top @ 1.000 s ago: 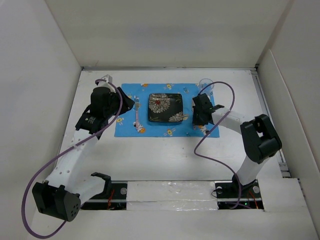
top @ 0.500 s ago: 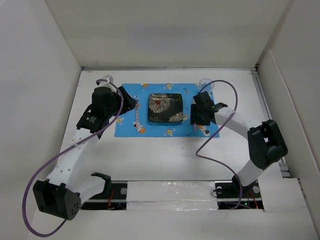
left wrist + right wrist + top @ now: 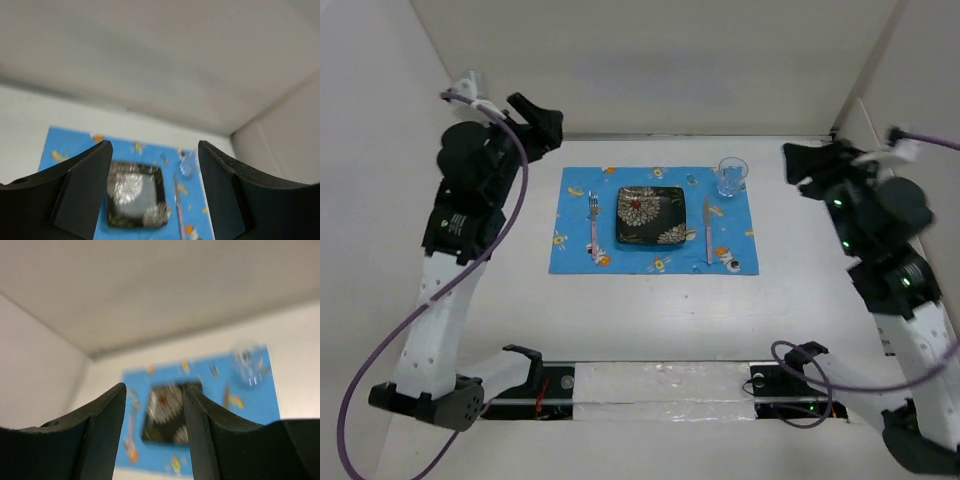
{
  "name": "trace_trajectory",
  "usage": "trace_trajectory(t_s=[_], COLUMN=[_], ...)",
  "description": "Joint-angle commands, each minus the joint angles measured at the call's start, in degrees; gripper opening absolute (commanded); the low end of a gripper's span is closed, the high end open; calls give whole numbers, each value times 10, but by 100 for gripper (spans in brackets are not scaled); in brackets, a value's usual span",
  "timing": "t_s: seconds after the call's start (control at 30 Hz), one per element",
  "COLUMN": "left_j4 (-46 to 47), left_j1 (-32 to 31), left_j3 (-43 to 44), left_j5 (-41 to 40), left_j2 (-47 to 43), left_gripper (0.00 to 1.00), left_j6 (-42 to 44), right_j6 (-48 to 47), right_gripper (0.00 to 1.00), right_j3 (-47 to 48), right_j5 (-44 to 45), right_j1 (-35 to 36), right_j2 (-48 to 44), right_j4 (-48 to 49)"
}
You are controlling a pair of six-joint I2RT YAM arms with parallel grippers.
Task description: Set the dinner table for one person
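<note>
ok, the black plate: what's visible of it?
The plate is square, round-cornered, glossy black with white flower prints and a red spot. It lies flat in the middle of the blue mat, empty, with the fork and knife on either side, both apart from it.

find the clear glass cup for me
Top view: the clear glass cup stands at the far right corner of the blue printed mat, just beyond the slim knife.
</note>
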Motion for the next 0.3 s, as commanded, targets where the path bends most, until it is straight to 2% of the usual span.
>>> trace_trajectory(t_s=[0.0,0.13,0.23,0.27], left_j4=[34,75,55,41], left_j1=[-2,-2,-2,-2], left_j3=[51,24,-14,-28], left_j5=[-72,-121,-120,-112], left_j2=[-52,-115,-124,-122], left_gripper=[67,71,73,86], left_j6=[30,53,41,28], right_j6=[17,11,23,27], right_gripper=[55,56,57,57], right_j3=[2,1,-9,-18], right_j5=[56,58,32,8], right_j1=[-30,-57,-68,-68], right_j2=[-64,-76,-62,-55], right_j4=[98,53,10,7])
